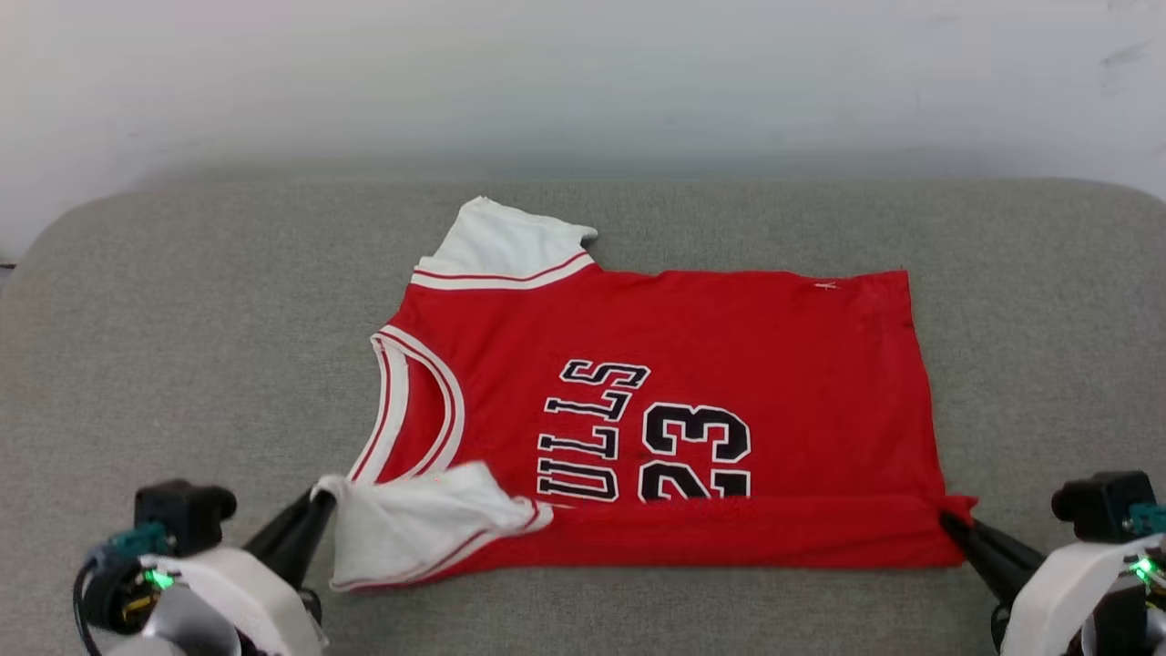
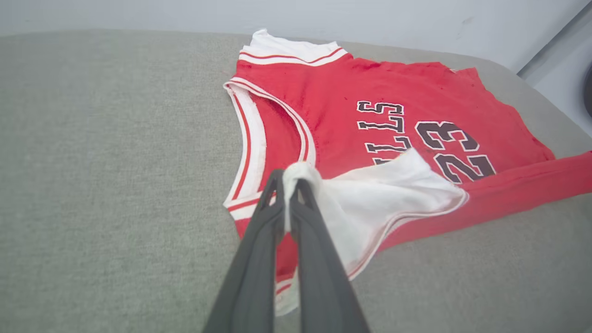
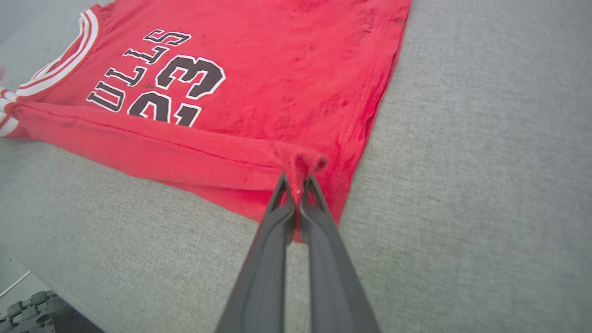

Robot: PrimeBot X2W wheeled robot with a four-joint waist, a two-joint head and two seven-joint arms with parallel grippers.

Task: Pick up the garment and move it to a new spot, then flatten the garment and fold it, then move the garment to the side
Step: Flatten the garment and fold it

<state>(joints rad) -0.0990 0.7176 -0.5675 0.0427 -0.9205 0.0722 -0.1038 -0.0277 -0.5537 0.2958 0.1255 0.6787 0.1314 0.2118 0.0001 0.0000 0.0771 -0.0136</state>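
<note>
A red garment [image 1: 729, 364] lies spread on a grey fabric-covered surface [image 1: 182, 319], its neckline toward the left and its hem toward the right. A pale wall [image 1: 583, 82] rises behind the far edge.

The left gripper [image 1: 323, 497] reaches in low from the near left corner, its dark fingers slanting up and to the right. Its fingers are pressed together on a bunch of the white near sleeve [image 1: 410, 524]. In the left wrist view, white cloth is squeezed between the tips of the left gripper [image 2: 289, 178]. This sleeve is turned over onto the red front, just beside the neckline.

The right gripper [image 1: 949, 521] comes in from the near right corner, slanting up and to the left. It is closed tight on the near corner of the red hem. In the right wrist view, a small tuft of red cloth pokes out above the tips of the right gripper [image 3: 296, 182].

Between the two grips, the garment's near edge is folded over as a long red band, and it covers the lower part of the black lettering [image 1: 638, 437]. The white far sleeve [image 1: 501, 241] lies flat at the far left.
</note>
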